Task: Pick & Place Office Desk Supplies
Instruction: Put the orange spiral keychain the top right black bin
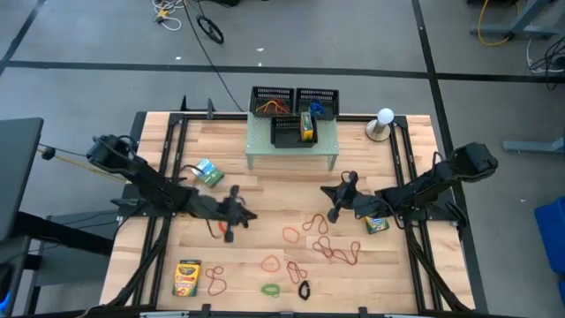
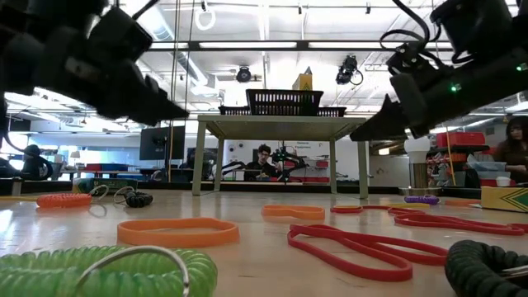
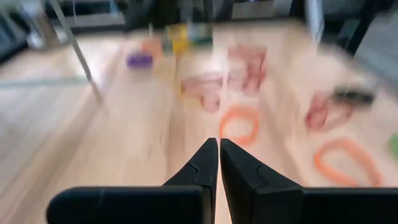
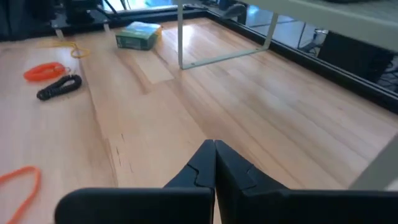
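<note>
High view, near edge of table (image 1: 159, 132): crayon box (image 1: 187, 276) at left corner, lying flat; red band (image 1: 216, 283) just beside it; green coil (image 1: 271, 289) and black coil (image 1: 304, 289) farther right, with orange and red bands (image 1: 291, 265) just behind. Red bands (image 1: 340, 252) tangled at centre-right, more red loops (image 1: 315, 223) behind them.

Mid table: left claw (image 1: 243, 212) over bare wood left of centre, fingers (image 3: 208, 165) nearly closed, nothing held. Right claw (image 1: 338, 201) right of centre, fingers (image 4: 211, 163) pressed together, nothing held. Second crayon box (image 1: 377, 225) beside right arm, partly under it. Third crayon box (image 1: 208, 172) tilted, behind left arm.

Far side: pale green riser (image 1: 291, 141) at centre rear. Small black tray (image 1: 287, 132) on riser, fourth crayon box (image 1: 307, 126) upright inside it. Two black mesh trays (image 1: 294, 102) behind, left one holding orange and red bands, right one holding a blue item. White ball on stand (image 1: 383, 122) at right rear corner.

Low view: green coil (image 2: 107, 272) nearest, orange band (image 2: 177, 233) behind, red bands (image 2: 363, 247) at right, riser (image 2: 280, 124) with tray (image 2: 285, 101) at centre rear. Both arms hanging above table, clear of all bands.

Left wrist view: orange band (image 3: 239, 124) ahead of nearly closed fingers, apart from them.

Right wrist view: crayon box (image 4: 140, 34), orange coil (image 4: 43, 71) and black coil (image 4: 59, 87) well ahead of closed fingers.
</note>
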### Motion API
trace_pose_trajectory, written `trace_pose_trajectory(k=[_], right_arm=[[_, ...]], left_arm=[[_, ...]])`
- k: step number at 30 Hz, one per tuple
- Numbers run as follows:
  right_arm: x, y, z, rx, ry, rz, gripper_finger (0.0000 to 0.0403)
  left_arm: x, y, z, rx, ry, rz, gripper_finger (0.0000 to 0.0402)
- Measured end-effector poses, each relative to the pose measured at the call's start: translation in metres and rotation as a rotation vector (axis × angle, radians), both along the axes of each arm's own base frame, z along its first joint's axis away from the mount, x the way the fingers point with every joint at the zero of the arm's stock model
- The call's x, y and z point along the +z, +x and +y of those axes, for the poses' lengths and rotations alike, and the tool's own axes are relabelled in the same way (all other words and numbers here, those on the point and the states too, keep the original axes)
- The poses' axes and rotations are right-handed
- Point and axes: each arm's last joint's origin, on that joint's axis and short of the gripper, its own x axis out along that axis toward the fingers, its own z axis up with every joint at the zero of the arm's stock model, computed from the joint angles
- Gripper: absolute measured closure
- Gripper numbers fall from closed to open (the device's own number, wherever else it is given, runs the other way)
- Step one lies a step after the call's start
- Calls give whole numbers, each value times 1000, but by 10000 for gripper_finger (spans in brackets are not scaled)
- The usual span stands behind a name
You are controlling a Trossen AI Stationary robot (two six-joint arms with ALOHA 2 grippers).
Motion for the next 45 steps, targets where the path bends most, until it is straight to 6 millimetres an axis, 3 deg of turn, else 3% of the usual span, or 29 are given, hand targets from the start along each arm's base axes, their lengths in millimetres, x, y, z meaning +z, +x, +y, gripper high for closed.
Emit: trace_pose_trajectory(k=[6, 12, 19, 25, 32, 39, 45], right_arm=[[-6, -3, 2, -49, 1, 21, 400], [-24, -1, 3, -69, 13, 74, 400], [-38, 3, 3, -76, 9, 79, 400], [-42, 3, 3, -77, 6, 91, 400], [-41, 3, 3, -77, 8, 85, 400], [-41, 3, 4, -76, 8, 85, 400], [-41, 4, 4, -60, 18, 89, 400]], left_arm=[[11, 14, -35, -2, 45, 242, 376], [25, 9, -69, -61, -2, 443, 343], [27, 17, -87, -219, -92, 434, 331], [36, 8, -91, -78, -73, 634, 348], [57, -14, -94, 134, -93, 909, 296], [51, -21, -88, 243, -10, 872, 251], [40, -27, -73, 226, 27, 909, 280]])
